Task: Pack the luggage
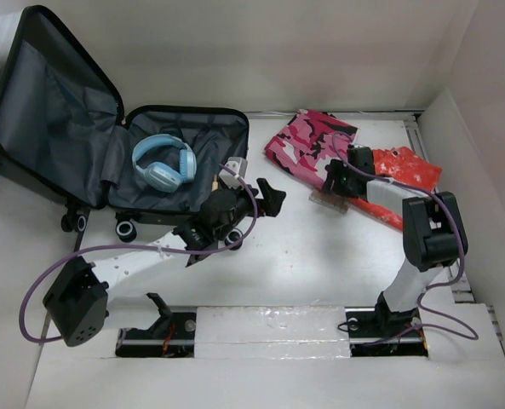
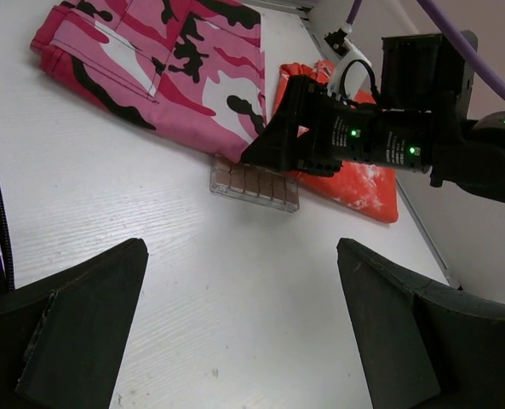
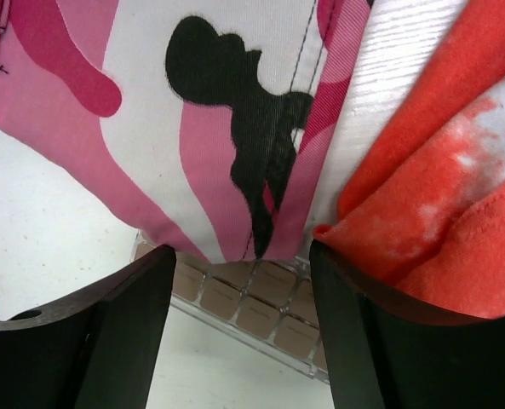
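Observation:
The luggage [image 1: 31, 119] lies open at the far left, grey lining showing, with blue headphones [image 1: 163, 162] in its lower half. A clear case of brown squares [image 1: 328, 202] lies on the table, partly under the edge of a pink camouflage cloth [image 1: 307, 143]. My right gripper [image 1: 331, 181] is open just above that case [image 3: 252, 308], one finger on either side of it, over the camouflage cloth's edge [image 3: 235, 128]. My left gripper [image 1: 275, 198] is open and empty beside the luggage, facing the case [image 2: 254, 181].
A red-orange cloth [image 1: 405, 170] lies right of the camouflage cloth, under the right arm; it shows in the right wrist view [image 3: 439, 187] and the left wrist view [image 2: 363, 183]. White walls [image 1: 482, 170] bound the table on the right and at the back.

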You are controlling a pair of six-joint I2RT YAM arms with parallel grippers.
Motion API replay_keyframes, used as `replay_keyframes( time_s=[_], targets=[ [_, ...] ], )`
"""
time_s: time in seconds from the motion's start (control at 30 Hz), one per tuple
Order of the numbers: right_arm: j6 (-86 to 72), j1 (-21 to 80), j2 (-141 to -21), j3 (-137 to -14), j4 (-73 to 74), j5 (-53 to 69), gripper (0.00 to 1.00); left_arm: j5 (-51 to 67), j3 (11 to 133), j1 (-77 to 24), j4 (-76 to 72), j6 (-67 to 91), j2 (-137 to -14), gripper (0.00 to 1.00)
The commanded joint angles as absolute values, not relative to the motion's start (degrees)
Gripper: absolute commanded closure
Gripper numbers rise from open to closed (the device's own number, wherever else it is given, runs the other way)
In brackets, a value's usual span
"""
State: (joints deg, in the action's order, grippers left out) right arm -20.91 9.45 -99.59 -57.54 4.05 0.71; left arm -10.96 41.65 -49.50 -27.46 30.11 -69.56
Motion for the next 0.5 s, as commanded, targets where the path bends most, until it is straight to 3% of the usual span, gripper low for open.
replay_keyframes(
  time_s=[0.0, 0.2, 0.27, 0.47],
  targets=[
    [-20.4, 9.2, -101.3, -61.9, 5.0, 4.3, 0.3, -11.6, 40.4, -49.7, -30.1, 30.4, -66.1, 0.1],
    [-20.9, 11.7, -99.1, -59.2, 6.0, 4.1, 0.27, -15.1, 38.8, -49.7, -28.8, 29.3, -60.9, 0.12],
    [-20.9, 11.7, -98.5, -58.5, 6.0, 4.7, 0.21, -15.6, 38.8, -49.7, -28.3, 29.3, -60.0, 0.12],
    [-20.3, 14.3, -98.5, -54.7, 6.1, 9.1, 0.21, -15.6, 37.7, -49.7, -27.8, 28.7, -58.9, 0.12]
  ],
)
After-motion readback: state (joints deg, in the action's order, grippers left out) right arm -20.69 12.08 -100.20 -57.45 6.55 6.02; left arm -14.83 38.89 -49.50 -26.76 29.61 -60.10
